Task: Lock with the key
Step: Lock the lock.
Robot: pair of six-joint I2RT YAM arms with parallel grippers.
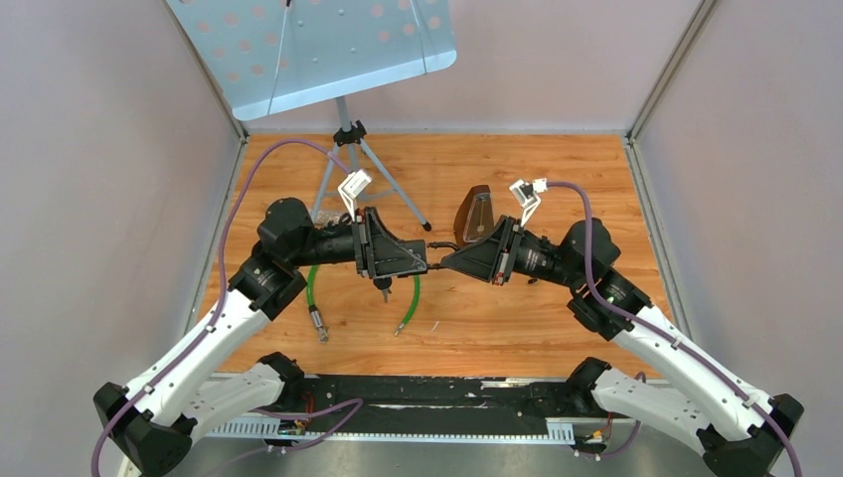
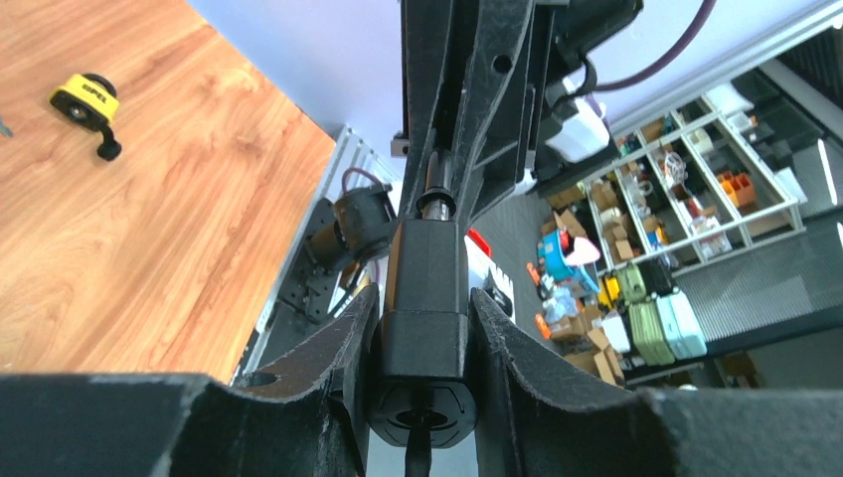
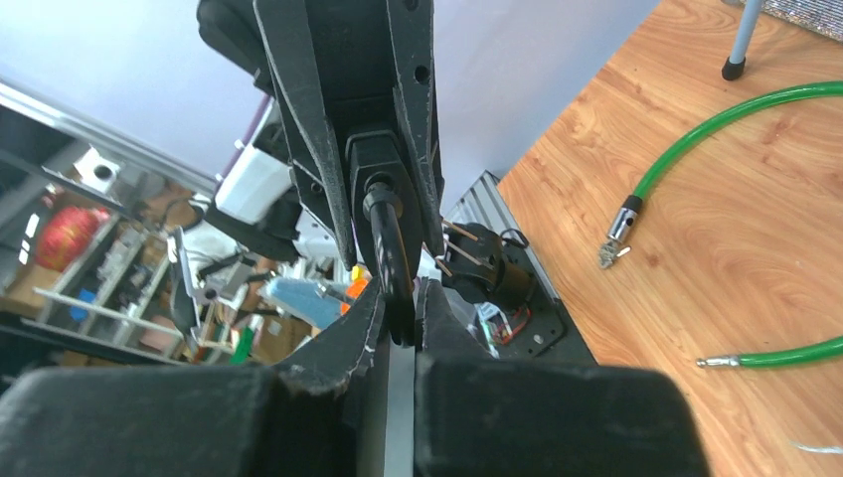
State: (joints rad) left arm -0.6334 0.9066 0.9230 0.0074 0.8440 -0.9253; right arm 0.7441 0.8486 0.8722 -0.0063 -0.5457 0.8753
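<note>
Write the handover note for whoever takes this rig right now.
Left gripper: jaws clamped on the black lock body, held above the table.
Right gripper: jaws shut on the lock's black curved shackle, at the lock body's end.
The green cable lies on the table, both ends free.
Done: key inserted, shackle gripped. Left: turn the key to lock; whether it has turned cannot be told.

We see a desk (image 1: 557, 328) of orange wood grain, smooth with a faint sheen. The lock (image 2: 425, 328) is matt black plastic, and so is the left claw (image 2: 422, 298) around it (slightly grainy at the edges). The shackle (image 3: 390, 248) in the right claw (image 3: 403, 298) looks dark and glossy. The green cable (image 3: 716, 129) has a shiny plastic sheath and bright metal ends. The yellow block (image 2: 84, 97) is smooth plastic.
</note>
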